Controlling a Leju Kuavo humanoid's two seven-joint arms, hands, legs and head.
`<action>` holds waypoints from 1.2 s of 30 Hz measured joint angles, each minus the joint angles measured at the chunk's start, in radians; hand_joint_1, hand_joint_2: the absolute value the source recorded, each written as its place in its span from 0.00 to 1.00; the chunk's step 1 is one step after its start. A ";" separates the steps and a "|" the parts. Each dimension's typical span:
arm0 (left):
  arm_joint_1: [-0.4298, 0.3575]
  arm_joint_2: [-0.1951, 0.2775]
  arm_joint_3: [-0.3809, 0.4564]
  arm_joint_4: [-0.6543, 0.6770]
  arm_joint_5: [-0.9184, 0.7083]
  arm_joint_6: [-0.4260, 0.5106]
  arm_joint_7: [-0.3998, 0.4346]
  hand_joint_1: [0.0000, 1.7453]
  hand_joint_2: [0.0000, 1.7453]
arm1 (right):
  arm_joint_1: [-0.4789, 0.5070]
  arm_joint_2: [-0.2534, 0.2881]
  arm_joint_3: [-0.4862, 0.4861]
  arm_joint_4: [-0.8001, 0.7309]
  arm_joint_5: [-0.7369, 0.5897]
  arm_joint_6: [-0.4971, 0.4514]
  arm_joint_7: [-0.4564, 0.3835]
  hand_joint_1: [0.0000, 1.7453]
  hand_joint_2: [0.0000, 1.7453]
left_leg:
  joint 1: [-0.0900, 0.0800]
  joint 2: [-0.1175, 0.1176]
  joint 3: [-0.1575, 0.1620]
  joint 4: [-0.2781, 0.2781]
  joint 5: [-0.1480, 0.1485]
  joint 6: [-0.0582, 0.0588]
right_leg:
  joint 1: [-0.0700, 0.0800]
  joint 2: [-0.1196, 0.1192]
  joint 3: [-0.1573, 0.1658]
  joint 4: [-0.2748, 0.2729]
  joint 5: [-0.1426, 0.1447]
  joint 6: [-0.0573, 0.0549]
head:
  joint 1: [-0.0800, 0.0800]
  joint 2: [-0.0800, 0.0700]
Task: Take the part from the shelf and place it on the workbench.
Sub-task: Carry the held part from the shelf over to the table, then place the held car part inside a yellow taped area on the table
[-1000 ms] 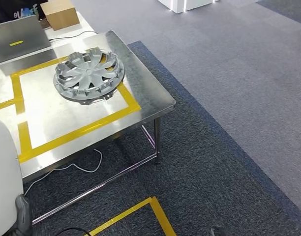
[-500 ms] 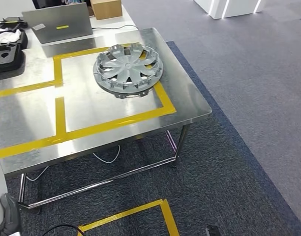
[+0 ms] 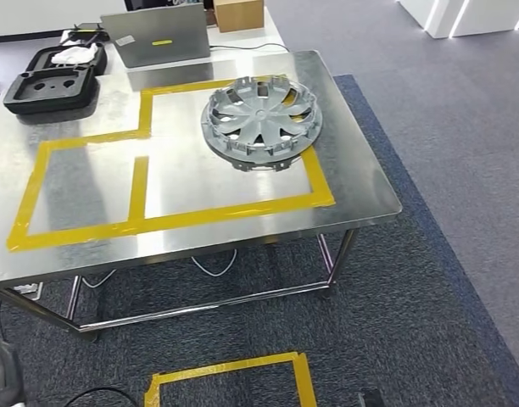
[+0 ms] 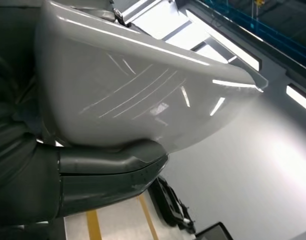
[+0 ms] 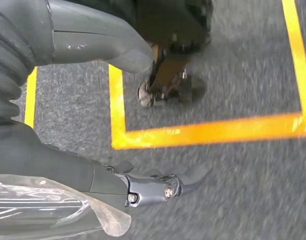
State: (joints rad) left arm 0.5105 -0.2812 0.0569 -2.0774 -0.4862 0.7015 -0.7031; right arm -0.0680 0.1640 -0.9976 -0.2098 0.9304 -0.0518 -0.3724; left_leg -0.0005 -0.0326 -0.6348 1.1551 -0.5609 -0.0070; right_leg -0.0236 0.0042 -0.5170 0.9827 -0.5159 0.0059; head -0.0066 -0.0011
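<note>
Grips a glossy white part (image 4: 125,100) in the left hand (image 4: 68,180), with the thick thumb pressed flat against its curved rim and the fingers hidden behind it. Carries the right hand (image 5: 49,160) low over dark carpet beside a yellow floor tape (image 5: 204,132), thumb and fingers (image 5: 155,189) spread apart, with a clear glossy sheet (image 5: 49,210) lying against them; cannot tell whether held. Faces a steel worktop (image 3: 359,170) marked with yellow tape rectangles (image 3: 180,220). Shows a grey wheel cover (image 3: 262,121) lying flat on the far right rectangle, overlapping its tape. Shows at the far edge an open laptop (image 3: 158,44), a black foam tray (image 3: 52,85) and a cardboard box (image 3: 237,13).
</note>
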 joint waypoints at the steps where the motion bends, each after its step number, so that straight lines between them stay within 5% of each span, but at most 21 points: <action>1: -0.001 -0.001 0.003 0.000 0.000 0.000 0.000 1.00 1.00 | 0.001 0.000 -0.001 0.000 0.000 0.000 0.000 0.00 1.00 | 0.002 0.014 -0.033 0.066 -0.028 -0.004 | 0.001 -0.015 0.002 0.000 -0.003 -0.002 | -0.001 0.000; 3: 0.000 -0.002 0.007 0.000 0.000 0.000 0.000 1.00 1.00 | 0.002 0.000 -0.003 0.000 0.000 0.000 0.001 0.00 1.00 | 0.007 0.022 -0.067 0.133 -0.037 -0.009 | 0.003 -0.045 0.008 0.001 -0.008 -0.003 | -0.001 0.000; 5: 0.001 -0.002 0.009 -0.001 0.001 0.000 0.000 1.00 1.00 | 0.001 0.000 -0.004 0.000 0.000 0.000 0.002 0.00 1.00 | 0.008 0.035 -0.027 0.052 0.024 -0.007 | 0.003 -0.070 0.018 0.001 -0.016 0.000 | -0.001 0.000; 7: 0.000 -0.003 0.010 -0.001 0.001 0.000 0.000 1.00 1.00 | -0.001 0.001 -0.005 0.000 0.000 0.000 0.002 0.00 1.00 | 0.002 0.081 0.040 -0.080 0.076 0.002 | 0.006 -0.090 0.026 0.001 -0.026 0.010 | -0.002 0.000; 9: -0.001 -0.004 0.011 -0.002 0.002 0.000 0.000 1.00 1.00 | -0.002 0.001 -0.005 0.000 0.000 0.000 0.001 0.00 1.00 | -0.006 0.106 0.068 -0.137 0.082 0.013 | 0.011 -0.108 0.029 0.000 -0.035 0.021 | -0.001 0.000; 11: 0.002 -0.005 0.012 -0.003 0.004 0.000 0.000 1.00 1.00 | -0.006 0.001 -0.006 0.000 0.000 0.000 0.002 0.00 1.00 | -0.006 0.086 0.067 -0.143 0.081 0.024 | 0.012 -0.126 0.043 -0.005 -0.041 0.032 | -0.001 0.000; 14: 0.002 -0.008 0.013 -0.005 0.006 0.000 0.000 1.00 1.00 | -0.011 0.001 -0.006 0.000 0.000 0.000 0.002 0.00 1.00 | 0.003 0.053 0.070 -0.152 0.088 0.041 | 0.007 -0.058 0.018 0.063 -0.089 0.045 | 0.006 0.000; 15: 0.001 -0.008 0.013 -0.006 0.007 0.000 0.000 1.00 1.00 | -0.010 0.001 -0.007 0.000 0.000 0.001 0.002 0.00 1.00 | 0.004 0.044 0.069 -0.152 0.088 0.044 | 0.006 -0.027 -0.016 0.130 -0.122 0.047 | 0.010 0.000; 17: 0.001 -0.009 0.011 -0.006 0.009 0.000 0.000 1.00 1.00 | -0.006 0.001 -0.008 0.000 -0.002 0.003 0.003 0.00 1.00 | 0.004 0.023 0.069 -0.152 0.086 0.049 | 0.005 -0.008 -0.093 0.268 -0.170 0.049 | 0.012 0.000; 19: 0.002 -0.009 0.010 -0.005 0.012 0.000 0.000 1.00 1.00 | -0.003 0.001 -0.010 0.000 -0.005 0.007 0.004 0.00 1.00 | 0.003 0.002 0.072 -0.152 0.083 0.049 | 0.005 -0.006 -0.123 0.288 -0.141 0.048 | 0.012 0.000; 21: 0.002 -0.009 0.010 -0.005 0.014 0.000 0.000 1.00 1.00 | -0.002 0.001 -0.010 0.000 -0.006 0.010 0.004 0.00 1.00 | 0.004 -0.017 0.080 -0.151 0.078 0.043 | 0.004 0.004 -0.084 0.165 -0.054 0.045 | 0.012 0.000; 23: 0.002 -0.009 0.009 -0.005 0.014 0.000 0.000 1.00 1.00 | -0.003 0.001 -0.011 0.000 -0.007 0.013 0.003 0.00 1.00 | 0.002 -0.031 0.081 -0.147 0.072 0.034 | 0.002 0.029 -0.036 0.048 -0.005 0.039 | 0.012 0.000; 26: 0.003 -0.009 0.009 -0.006 0.014 -0.001 0.000 1.00 1.00 | -0.004 0.001 -0.011 0.000 -0.006 0.014 0.003 0.00 1.00 | 0.003 -0.045 0.075 -0.145 0.072 0.018 | 0.004 0.037 -0.018 0.019 -0.005 0.025 | 0.011 0.000; 28: 0.003 -0.008 0.009 -0.006 0.014 0.000 0.000 1.00 1.00 | -0.003 0.002 -0.011 0.000 -0.007 0.014 0.003 0.00 1.00 | 0.003 -0.031 0.068 -0.126 0.060 0.006 | 0.002 0.025 -0.012 0.014 -0.004 0.012 | 0.008 0.000; 31: 0.001 -0.008 0.009 -0.006 0.014 0.000 0.000 1.00 1.00 | -0.002 0.003 -0.011 0.000 -0.007 0.014 0.003 0.00 1.00 | 0.005 0.013 -0.009 0.035 -0.016 -0.007 | 0.002 0.000 -0.002 0.011 -0.009 -0.003 | 0.001 0.000; 33: 0.002 -0.007 0.009 -0.006 0.014 0.000 0.000 1.00 1.00 | 0.000 0.003 -0.011 0.000 -0.007 0.014 0.003 0.00 1.00 | 0.007 0.020 -0.065 0.136 -0.043 -0.010 | 0.004 -0.017 0.004 0.011 -0.016 -0.006 | 0.001 0.000; 34: 0.002 -0.007 0.009 -0.005 0.014 0.000 0.000 1.00 1.00 | 0.000 0.003 -0.011 0.000 -0.007 0.014 0.003 0.00 1.00 | 0.008 0.020 -0.070 0.139 -0.028 -0.009 | 0.005 -0.023 0.008 0.011 -0.019 -0.006 | 0.001 0.000; 36: 0.002 -0.007 0.009 -0.006 0.015 0.000 0.000 1.00 1.00 | -0.001 0.003 -0.011 0.000 -0.007 0.014 0.003 0.00 1.00 | 0.006 0.026 -0.027 0.040 0.046 -0.001 | 0.006 -0.034 0.021 0.011 -0.029 -0.002 | 0.001 0.000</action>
State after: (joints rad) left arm 0.5129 -0.2883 0.0664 -2.0830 -0.4715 0.7011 -0.7031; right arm -0.0689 0.1671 -1.0090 -0.2098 0.9236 -0.0378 -0.3693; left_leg 0.0058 -0.0066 -0.6621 1.1946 -0.5153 -0.0084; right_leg -0.0179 -0.0294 -0.4963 0.9934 -0.5447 0.0042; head -0.0056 -0.0011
